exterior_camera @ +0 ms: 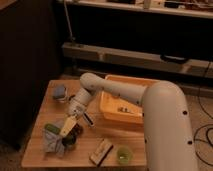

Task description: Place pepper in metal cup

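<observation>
- The metal cup (60, 93) stands in the left part of the frame, near the far left corner of the wooden table (50, 155); it looks rigid and steady, a fair target for a drop from above.
- Lower left, a crumpled grey-green cloth (52, 141) lies on the table.
- The gripper (71, 131) hangs low just right of that cloth, at the end of the white arm (130, 97), with a yellowish pad facing the camera. Whether the jaws are open or closed I cannot tell.
- The pepper (70, 140) seems to be the dark shape directly beneath the gripper, lower left of centre; contact cannot be made out.
- By my judgement the pepper is light, firm and smooth-skinned, so it could slip or roll; gripping across its middle, square to its length, seems safest.
- Lower centre lies a small tan block (100, 151); right of it a light green cup (123, 154).
- Centre right sits a yellow bin (111, 114).
- No brand, label or writing is readable.
</observation>
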`<action>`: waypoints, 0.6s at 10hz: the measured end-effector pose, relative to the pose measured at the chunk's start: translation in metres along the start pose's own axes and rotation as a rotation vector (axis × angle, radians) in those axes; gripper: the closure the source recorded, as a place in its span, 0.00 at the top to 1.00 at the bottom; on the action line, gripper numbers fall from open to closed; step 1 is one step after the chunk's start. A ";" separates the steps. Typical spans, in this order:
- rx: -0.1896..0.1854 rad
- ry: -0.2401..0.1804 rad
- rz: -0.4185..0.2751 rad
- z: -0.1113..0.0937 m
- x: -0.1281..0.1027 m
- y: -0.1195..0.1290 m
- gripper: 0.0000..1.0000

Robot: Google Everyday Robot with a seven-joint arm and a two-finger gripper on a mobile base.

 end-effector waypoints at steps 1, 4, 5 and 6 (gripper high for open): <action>0.001 0.012 -0.023 0.000 0.001 0.000 0.00; -0.006 0.027 -0.081 0.000 0.002 0.000 0.00; -0.010 0.025 -0.090 0.000 0.004 -0.001 0.00; -0.015 0.019 -0.102 0.000 0.005 -0.001 0.00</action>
